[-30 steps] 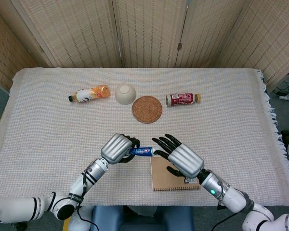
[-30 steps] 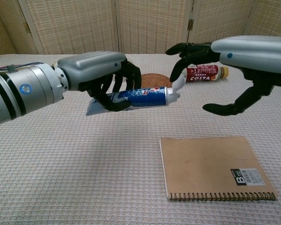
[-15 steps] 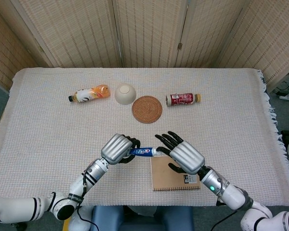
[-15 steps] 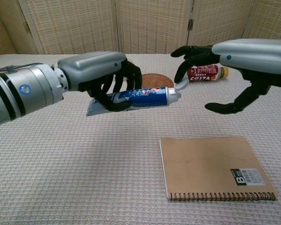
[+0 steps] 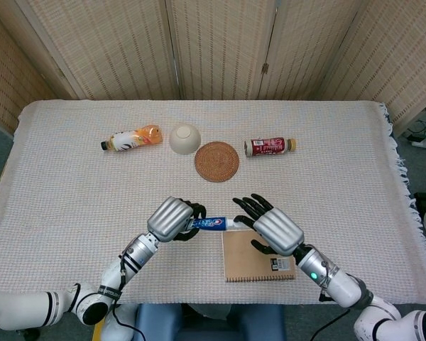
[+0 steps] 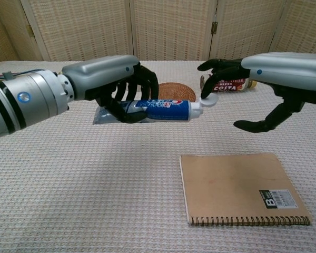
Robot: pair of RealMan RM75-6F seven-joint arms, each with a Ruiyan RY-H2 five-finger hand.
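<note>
The left hand (image 6: 113, 79) keeps its grip on the blue-and-white toothpaste tube (image 6: 158, 109), fingers wrapped round the body, and the tube now lies above the worktop with its cap end tilted slightly up; the right hand (image 6: 263, 74) has shifted so that its dark fingertips (image 6: 206, 94) rest on top of the white cap (image 6: 206, 102), the thumb hanging apart below, so it touches the cap rather than clasps it; judged from this, the cap is being worked at, and it is not yet off.

Below the hands a brown spiral-bound notebook (image 5: 255, 259) lies flat on the white woven cloth of the worktop (image 5: 71, 192); farther back stand a round woven coaster (image 5: 216, 161), an upturned cream bowl (image 5: 185, 138), an orange drink bottle on its side (image 5: 133, 138) and a red-labelled bottle on its side (image 5: 269, 146); pale woven folding screens (image 5: 220, 42) close the room behind.
</note>
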